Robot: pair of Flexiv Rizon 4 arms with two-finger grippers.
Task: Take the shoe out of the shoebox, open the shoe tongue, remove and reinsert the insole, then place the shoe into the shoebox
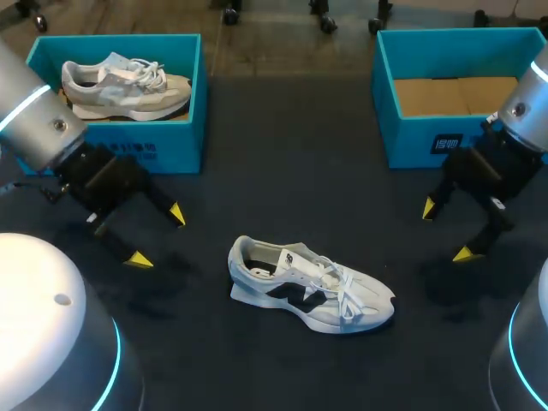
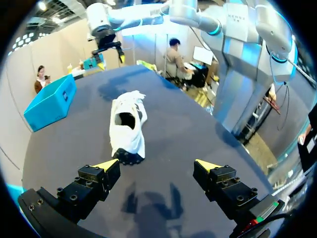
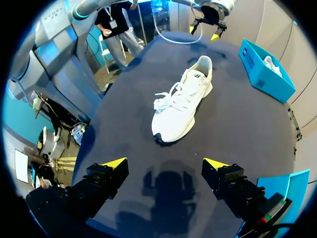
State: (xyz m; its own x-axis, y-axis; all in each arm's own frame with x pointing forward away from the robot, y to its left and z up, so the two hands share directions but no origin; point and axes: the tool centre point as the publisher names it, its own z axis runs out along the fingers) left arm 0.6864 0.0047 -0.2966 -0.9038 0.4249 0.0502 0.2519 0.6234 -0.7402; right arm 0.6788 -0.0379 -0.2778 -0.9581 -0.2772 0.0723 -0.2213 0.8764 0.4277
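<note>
— What is the surface like?

— A dark table (image 1: 291, 163), matte, with the arms' shadows falling on it. Two teal boxes stand along its far edge, well apart. The left shoebox (image 1: 167, 152) has a grey-and-white sneaker (image 1: 124, 86) in it, sitting on its sole. The right shoebox (image 1: 411, 141) shows only its brown cardboard floor.

— And the shoe?

— The white shoe (image 1: 312, 289) sits out on the table, near the middle and toward the front edge, in neither box. Its sole is down, its heel is toward the left arm and its toe toward the right. It has a dark mark on its side, white laces across the top, and the mouth is open to view.

— The tools?

— The left gripper (image 1: 158, 236) hangs above the table to the shoe's left, its fingers spread wide with nothing between them. From the left wrist, the heel of the shoe (image 2: 128, 130) lies just ahead of one yellow tip of that gripper (image 2: 157, 164). The right gripper (image 1: 446, 231) hangs in front of the right shoebox, equally wide and empty. From its own wrist (image 3: 165, 163) the toe of the shoe (image 3: 181, 106) lies ahead, apart from both tips.
</note>
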